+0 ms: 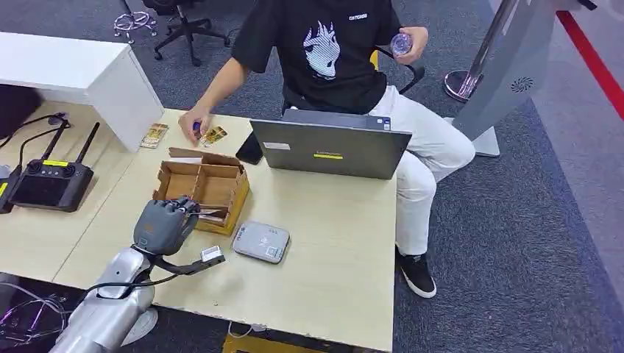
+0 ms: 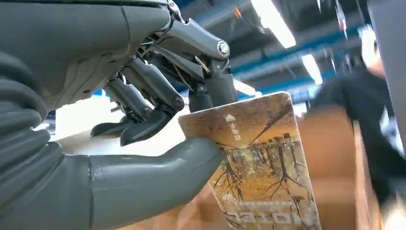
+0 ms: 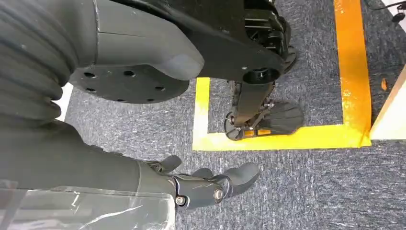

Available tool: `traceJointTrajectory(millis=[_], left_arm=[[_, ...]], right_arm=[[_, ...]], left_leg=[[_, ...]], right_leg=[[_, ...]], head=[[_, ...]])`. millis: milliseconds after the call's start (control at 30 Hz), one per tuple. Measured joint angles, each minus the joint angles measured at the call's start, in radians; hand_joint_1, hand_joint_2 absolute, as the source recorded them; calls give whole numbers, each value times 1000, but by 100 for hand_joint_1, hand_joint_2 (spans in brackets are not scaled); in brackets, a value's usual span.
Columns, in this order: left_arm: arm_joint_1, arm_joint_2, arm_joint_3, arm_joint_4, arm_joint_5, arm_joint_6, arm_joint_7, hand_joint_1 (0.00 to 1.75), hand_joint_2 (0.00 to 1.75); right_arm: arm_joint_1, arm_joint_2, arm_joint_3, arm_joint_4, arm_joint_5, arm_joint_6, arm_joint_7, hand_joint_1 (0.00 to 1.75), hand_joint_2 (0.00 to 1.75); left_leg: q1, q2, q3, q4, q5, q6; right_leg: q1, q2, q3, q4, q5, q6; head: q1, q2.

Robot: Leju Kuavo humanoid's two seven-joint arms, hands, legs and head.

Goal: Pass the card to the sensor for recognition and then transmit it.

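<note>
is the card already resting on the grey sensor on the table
No, the left robot hand pinches the card by the cardboard box, apart from the sensor.

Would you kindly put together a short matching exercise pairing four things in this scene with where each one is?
Things:
1. card
2. card reader
3. laptop
4. remote controller

Places:
A. on the side table at the left
B. pinched in the left hand
C. in front of the seated person
D. flat on the table beside the cardboard box

Pairs: 1-B, 2-D, 3-C, 4-A

Three cards [image 2: 258, 163], one box [image 1: 202, 187]
</note>
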Motion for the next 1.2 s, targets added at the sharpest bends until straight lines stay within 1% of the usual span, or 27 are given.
traceJointTrajectory(millis=[133,233,367,433,500,600,800,833,867,900,933,1100,1200], left_arm=[[-40,6,36,-123,7,-27,18,175,175],[-83,21,58,-189,40,-85,30,175,175],[-188,59,98,-239,83,-186,33,175,175],[-234,78,119,-240,93,-214,33,175,175],[-264,92,135,-237,99,-229,30,175,175],[-295,108,150,-216,105,-232,16,175,175],[-321,121,184,-124,127,-222,0,175,175],[-322,122,188,-116,127,-221,-2,162,175],[-322,124,190,-105,128,-220,-3,112,175],[-322,126,193,-94,129,-219,-3,77,175],[-322,127,195,-84,130,-219,-5,0,175],[-309,127,199,-51,137,-200,-21,0,175],[-280,127,207,-48,143,-170,-30,0,175]], right_arm=[[-3,0,1,0,0,0,0,0,175],[-3,0,1,0,0,2,2,0,175],[-5,0,1,0,1,3,2,0,175],[-5,0,2,0,7,3,5,0,175],[-6,0,3,0,13,3,6,0,175],[-9,0,4,0,13,3,10,0,175],[-11,0,15,0,16,3,13,0,175],[-11,0,17,0,16,3,14,0,175],[-11,0,17,0,16,3,14,0,175],[-11,0,18,0,16,3,13,0,175],[-11,0,18,0,16,3,13,0,175],[-11,0,18,0,16,3,13,0,175],[-11,0,18,0,12,3,10,0,175]], left_leg=[[0,0,0,0,0,0],[0,0,0,0,1,0],[0,0,0,0,1,0],[0,0,0,0,1,0],[0,0,0,0,1,0],[0,0,0,0,1,0],[0,0,0,0,1,0],[0,0,0,0,1,0],[0,0,0,0,1,0],[0,0,0,0,1,0],[0,0,0,0,1,0],[0,0,0,0,1,0],[0,0,0,0,1,0]], right_leg=[[0,0,1,0,0,0],[0,0,0,0,1,0],[0,0,0,1,1,0],[0,0,0,1,1,0],[0,0,0,1,1,0],[0,0,0,1,1,0],[0,0,0,1,1,0],[0,0,0,1,1,0],[0,0,0,1,1,0],[0,0,0,1,1,0],[0,0,0,1,1,0],[0,0,0,1,1,0],[0,0,0,1,1,0]], head=[[0,0],[0,0],[0,0],[0,0],[0,0],[0,0],[0,0],[0,0],[0,0],[0,0],[0,0],[0,0],[0,0]])
